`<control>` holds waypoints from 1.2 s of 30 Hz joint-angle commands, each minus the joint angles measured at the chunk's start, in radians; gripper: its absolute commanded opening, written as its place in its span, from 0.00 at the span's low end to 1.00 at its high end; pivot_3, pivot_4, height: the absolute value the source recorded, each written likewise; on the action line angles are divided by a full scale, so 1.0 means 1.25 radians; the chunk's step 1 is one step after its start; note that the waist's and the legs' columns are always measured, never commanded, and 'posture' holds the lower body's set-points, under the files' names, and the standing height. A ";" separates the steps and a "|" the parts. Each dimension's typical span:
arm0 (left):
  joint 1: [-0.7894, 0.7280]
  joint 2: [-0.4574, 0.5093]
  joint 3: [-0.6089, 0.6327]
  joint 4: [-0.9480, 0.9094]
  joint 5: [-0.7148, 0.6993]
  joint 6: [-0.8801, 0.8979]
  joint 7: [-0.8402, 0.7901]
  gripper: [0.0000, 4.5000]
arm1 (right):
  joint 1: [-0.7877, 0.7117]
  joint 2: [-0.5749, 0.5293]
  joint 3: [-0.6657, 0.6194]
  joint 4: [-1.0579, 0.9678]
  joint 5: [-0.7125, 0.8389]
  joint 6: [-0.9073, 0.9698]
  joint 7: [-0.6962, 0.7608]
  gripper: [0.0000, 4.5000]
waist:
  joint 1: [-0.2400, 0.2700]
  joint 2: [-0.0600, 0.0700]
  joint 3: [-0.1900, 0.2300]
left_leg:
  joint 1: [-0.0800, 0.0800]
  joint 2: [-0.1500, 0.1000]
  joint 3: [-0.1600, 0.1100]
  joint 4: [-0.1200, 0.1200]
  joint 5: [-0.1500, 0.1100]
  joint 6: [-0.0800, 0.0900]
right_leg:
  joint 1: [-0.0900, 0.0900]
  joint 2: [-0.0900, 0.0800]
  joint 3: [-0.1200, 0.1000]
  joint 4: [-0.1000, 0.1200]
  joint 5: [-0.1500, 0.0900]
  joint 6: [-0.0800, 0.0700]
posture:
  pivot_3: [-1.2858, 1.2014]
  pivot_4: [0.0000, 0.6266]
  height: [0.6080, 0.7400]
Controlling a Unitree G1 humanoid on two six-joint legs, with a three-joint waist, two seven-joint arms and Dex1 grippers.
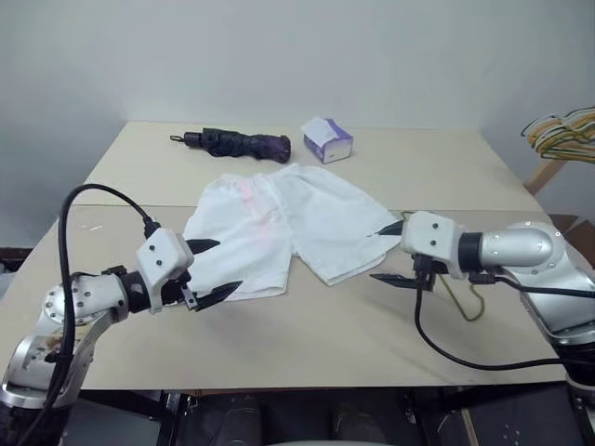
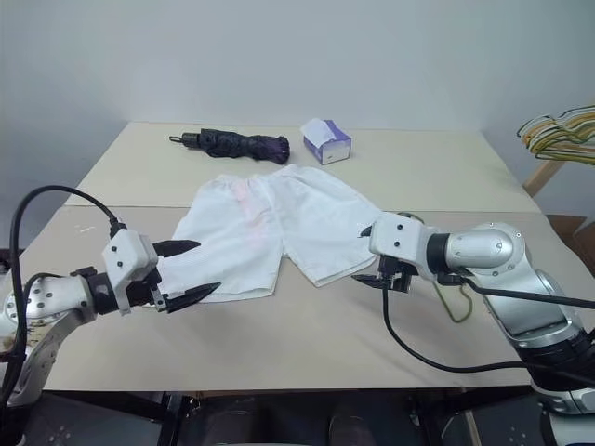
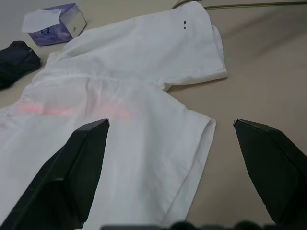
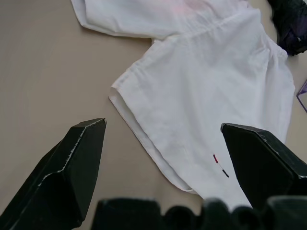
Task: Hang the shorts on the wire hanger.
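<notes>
The shorts lie flat in the middle of the table. My left gripper and right gripper are wide open, holding nothing, one at each side of the shorts. The hanger lies under my right arm.

Beige table w/ a seam across its middle. Tissue box, white & purple, sits toward table's far edge, one tissue sticking up. Folded dark umbrella lies near the box, on its left, handle end pointing away from it. Bunch of coloured hangers on wooden rack, off table's far right corner.
</notes>
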 commanded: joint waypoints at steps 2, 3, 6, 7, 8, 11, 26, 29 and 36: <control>-0.035 0.007 -0.002 0.015 0.006 -0.005 0.006 1.00 | -0.011 0.001 -0.018 -0.020 -0.010 -0.011 -0.009 0.99 | -0.002 0.000 -0.001 | 0.000 0.000 0.000 0.000 0.000 0.000 | 0.000 0.000 0.000 0.000 0.000 0.000 | 0.55 0.00 1.00; -0.042 -0.001 -0.002 0.018 0.009 -0.001 0.020 1.00 | -0.010 0.000 -0.019 -0.019 -0.011 -0.012 -0.010 0.99 | -0.002 0.000 -0.001 | 0.000 0.000 0.000 0.000 0.000 0.000 | 0.000 0.000 0.000 0.000 0.000 0.000 | 0.55 0.00 1.00; -0.054 -0.009 0.003 0.016 -0.008 0.006 0.016 1.00 | -0.010 0.001 -0.020 -0.017 -0.015 -0.013 -0.011 0.99 | -0.002 0.000 -0.002 | 0.000 0.000 0.000 0.001 0.000 0.000 | 0.000 0.000 0.000 0.000 0.000 0.000 | 0.55 0.00 1.00; -0.054 -0.010 0.005 0.014 -0.012 0.005 0.014 1.00 | -0.012 0.002 -0.019 -0.019 -0.015 -0.011 -0.012 0.99 | -0.002 0.000 -0.002 | 0.000 0.000 0.000 0.001 0.000 0.000 | 0.000 0.000 0.000 0.000 0.000 0.000 | 0.55 0.00 1.00; -0.055 -0.011 0.006 0.013 -0.017 0.007 0.011 1.00 | -0.013 0.003 -0.018 -0.022 -0.016 -0.009 -0.013 0.99 | -0.003 0.000 -0.002 | 0.000 0.000 0.000 0.001 0.000 0.000 | 0.000 0.000 0.000 0.000 0.000 0.000 | 0.55 0.00 1.00; -0.053 -0.002 0.000 0.017 -0.013 0.001 0.000 1.00 | -0.010 0.008 -0.019 -0.028 -0.016 -0.005 -0.017 0.99 | -0.003 0.000 -0.004 | 0.000 0.000 0.000 0.001 0.000 0.000 | 0.000 0.000 0.000 0.000 0.000 0.000 | 0.56 0.00 1.00; -0.146 -0.025 -0.089 0.053 0.012 0.037 0.019 1.00 | -0.003 0.017 -0.035 -0.032 -0.027 0.007 -0.040 0.99 | 0.014 0.000 -0.009 | 0.000 0.000 0.000 0.002 0.000 0.000 | 0.001 0.000 -0.001 0.000 0.000 0.000 | 0.56 0.00 1.00; -0.216 -0.063 -0.141 0.076 0.015 0.082 0.043 1.00 | 0.015 0.016 -0.054 -0.053 -0.024 0.031 -0.064 0.99 | 0.018 0.000 -0.010 | -0.001 0.000 -0.001 0.003 0.000 0.000 | 0.001 0.001 -0.001 0.000 0.000 0.001 | 0.55 0.00 1.00; -0.398 -0.204 -0.342 0.195 0.121 0.108 0.074 1.00 | 0.058 0.010 -0.107 -0.092 -0.020 0.084 -0.107 0.99 | 0.019 -0.001 -0.012 | -0.003 -0.001 -0.002 0.006 0.000 0.000 | 0.002 0.001 -0.001 0.000 0.001 0.002 | 0.52 0.00 1.00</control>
